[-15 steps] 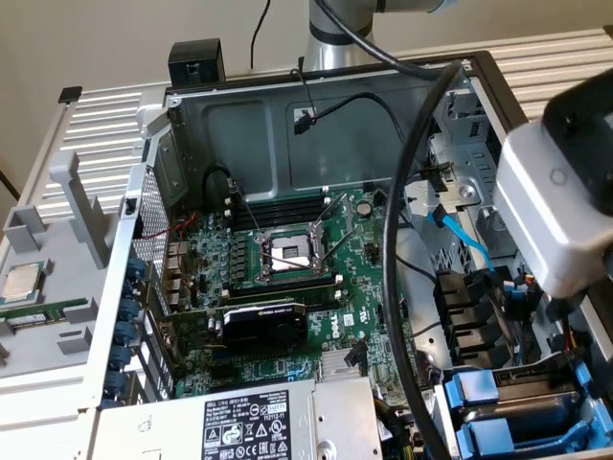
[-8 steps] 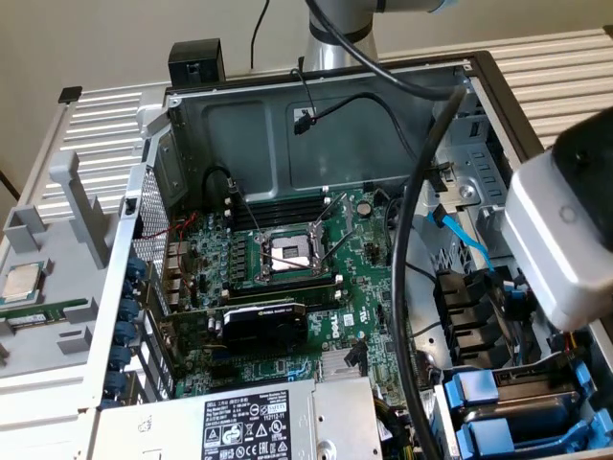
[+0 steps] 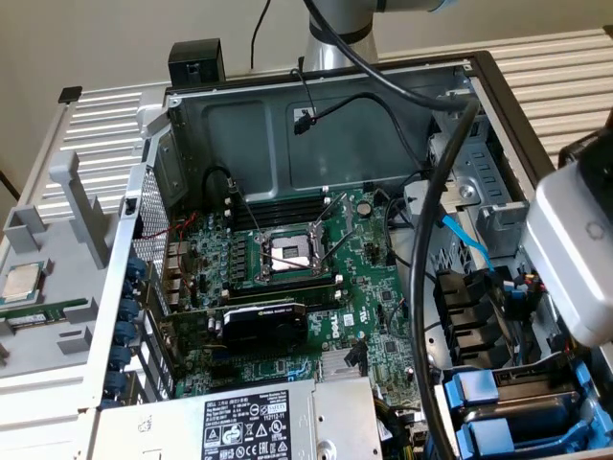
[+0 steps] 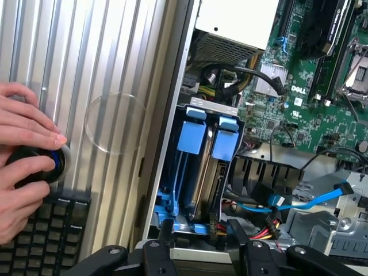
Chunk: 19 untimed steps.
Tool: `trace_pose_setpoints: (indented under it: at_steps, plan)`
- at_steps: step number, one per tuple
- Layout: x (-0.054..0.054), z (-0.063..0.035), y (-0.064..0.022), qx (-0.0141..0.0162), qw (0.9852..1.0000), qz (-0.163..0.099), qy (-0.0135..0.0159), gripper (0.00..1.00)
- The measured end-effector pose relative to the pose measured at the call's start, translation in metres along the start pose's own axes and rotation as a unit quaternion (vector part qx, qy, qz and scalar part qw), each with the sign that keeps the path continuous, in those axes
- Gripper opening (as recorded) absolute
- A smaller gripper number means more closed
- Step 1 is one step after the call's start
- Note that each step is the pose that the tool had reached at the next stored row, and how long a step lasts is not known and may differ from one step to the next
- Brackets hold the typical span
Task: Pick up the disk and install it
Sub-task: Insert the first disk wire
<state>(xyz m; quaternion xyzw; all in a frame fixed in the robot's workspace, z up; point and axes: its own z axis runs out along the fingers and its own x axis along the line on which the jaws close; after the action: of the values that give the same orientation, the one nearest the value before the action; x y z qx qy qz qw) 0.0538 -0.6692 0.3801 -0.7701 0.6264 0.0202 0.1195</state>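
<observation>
The disk [image 4: 208,184] stands on edge in the drive bay [image 4: 172,172] at the case's corner. Its silver side shows between two blue plastic carrier handles [image 4: 191,137]. My gripper [image 4: 201,233] hovers at the near end of that bay, open. Its two black fingers [image 4: 165,233] are spread to either side of the disk's end, and I cannot tell whether they touch it. In the exterior view the same bay with its blue carriers [image 3: 476,391] lies at the lower right. The grey-white block on my wrist [image 3: 575,249] hangs above it.
The open case holds the green motherboard [image 3: 316,287], a grey power supply box [image 3: 249,422] and a thick black cable [image 3: 421,287] beside the bay. A blue data cable [image 4: 310,198] lies by the bay. A person's hands [image 4: 23,155] rest on a black knob by a keyboard [image 4: 46,230].
</observation>
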Motion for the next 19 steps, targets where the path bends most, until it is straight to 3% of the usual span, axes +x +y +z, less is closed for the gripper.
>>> trace_pose_setpoints:
  at_steps: [1, 16, 19]
  plan:
    - [0.0002, 0.0000, 0.0001, 0.0003, 1.0000, 0.000, -0.0017, 0.49]
    - [0.0003, 0.0000, 0.0000, 0.0003, 1.0000, 0.000, -0.0018, 0.49]
    - [0.0005, 0.0001, 0.0001, -0.0003, 1.0000, -0.004, -0.0032, 0.49]
